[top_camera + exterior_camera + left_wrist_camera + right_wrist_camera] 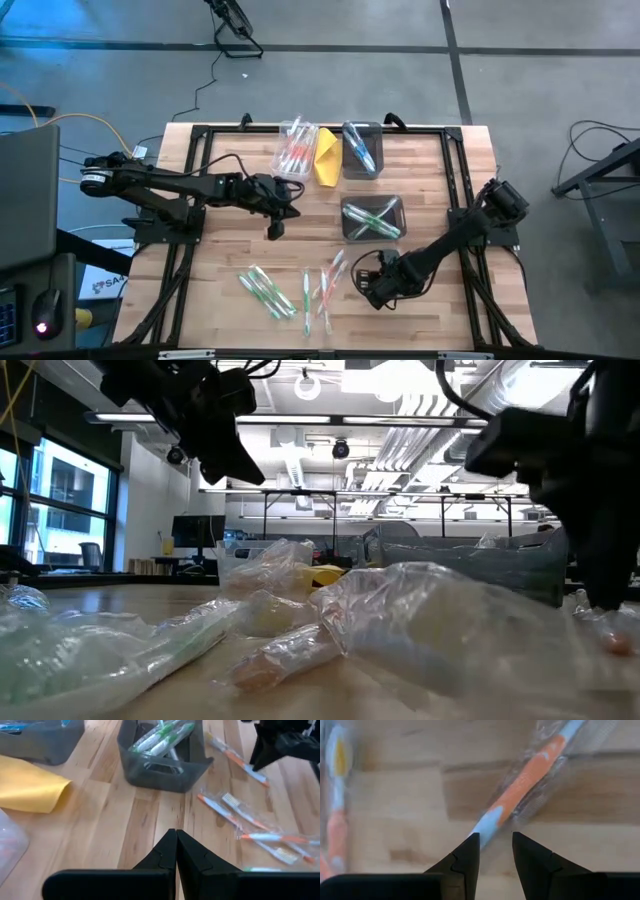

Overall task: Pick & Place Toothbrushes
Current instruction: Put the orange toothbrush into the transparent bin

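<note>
Wrapped toothbrushes lie loose on the wooden table: green ones [266, 291] near the front, orange ones [326, 283] beside them. My right gripper [495, 842] is open, low over the table [372, 290]. Its fingertips stand at the white-blue end of an orange wrapped toothbrush [522, 782]. My left gripper [176, 845] is shut and empty, held above the table's middle [275, 226]. Three bins hold sorted brushes: a clear one with orange [293, 148], a dark one with blue [360, 150], and a dark one with green [372, 218]. My right gripper comes at the orange toothbrush from above, its fingers astride the white-blue end [482, 826]. That end lies right at one fingertip [470, 845]. I cannot tell whether the finger touches it. The brush lies flat on the table.
A yellow folded object [328, 157] lies between the clear bin and the blue-brush bin. A black frame [452, 190] borders the work area. Bare wood [230, 245] lies left of the green-brush bin. In the low view, crumpled plastic wrappers [400, 620] fill the foreground.
</note>
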### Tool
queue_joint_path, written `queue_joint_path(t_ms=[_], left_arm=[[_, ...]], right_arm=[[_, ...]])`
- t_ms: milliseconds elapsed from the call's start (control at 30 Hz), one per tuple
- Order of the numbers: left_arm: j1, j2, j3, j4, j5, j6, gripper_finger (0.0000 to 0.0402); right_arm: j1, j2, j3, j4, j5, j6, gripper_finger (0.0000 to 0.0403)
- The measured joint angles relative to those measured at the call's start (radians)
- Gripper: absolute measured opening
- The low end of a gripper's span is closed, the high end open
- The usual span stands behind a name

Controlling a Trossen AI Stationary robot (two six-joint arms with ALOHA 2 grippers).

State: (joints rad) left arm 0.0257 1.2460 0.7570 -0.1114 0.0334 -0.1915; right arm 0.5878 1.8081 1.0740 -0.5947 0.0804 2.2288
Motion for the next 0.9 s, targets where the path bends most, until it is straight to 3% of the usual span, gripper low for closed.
queue_joint_path(t_ms=[333, 633, 800, 900], left_arm=[[0.000, 0.000, 0.000, -0.016, -0.003, 0.032, 0.0001], [0.000, 0.000, 0.000, -0.019, -0.003, 0.030, 0.0001], [0.000, 0.000, 0.000, -0.019, -0.002, 0.027, 0.0001], [0.000, 0.000, 0.000, -0.019, 0.001, 0.017, 0.0001]], right_arm=[[-0.020, 0.060, 0.005, 0.014, -0.030, 0.022, 0.0106], [0.017, 0.055, 0.000, 0.027, -0.047, 0.021, 0.0020], [0.051, 0.041, -0.002, 0.051, -0.035, 0.006, 0.0026], [0.073, 0.018, -0.003, 0.091, -0.097, -0.008, 0.0023]])
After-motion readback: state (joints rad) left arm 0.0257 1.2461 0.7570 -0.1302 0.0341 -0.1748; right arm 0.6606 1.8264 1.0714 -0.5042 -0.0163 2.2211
